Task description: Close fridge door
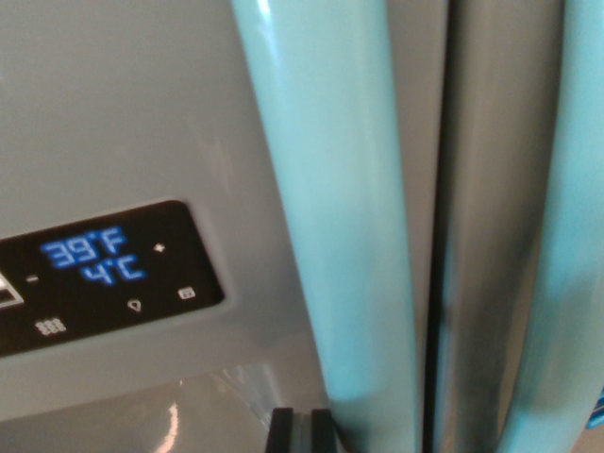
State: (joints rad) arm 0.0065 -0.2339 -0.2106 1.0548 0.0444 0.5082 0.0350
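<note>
Wrist view only, shot very close, so most of the fridge door (123, 123) is cut off and a bit blurred. The tool (300, 430) is barely seen: just two dark tips at the bottom edge, right of the display panel (104, 278) and touching or just beside the near handle (344, 217). Whether it's open or closed can't be told from this sliver. Two mint-green handles are counted, the second handle (571, 236) cropped at the wrist view's right. A dark seam (436, 283) is seen between them. On the panel, 39°F and 4°C are shown in blue; small icons are hard to read.
</note>
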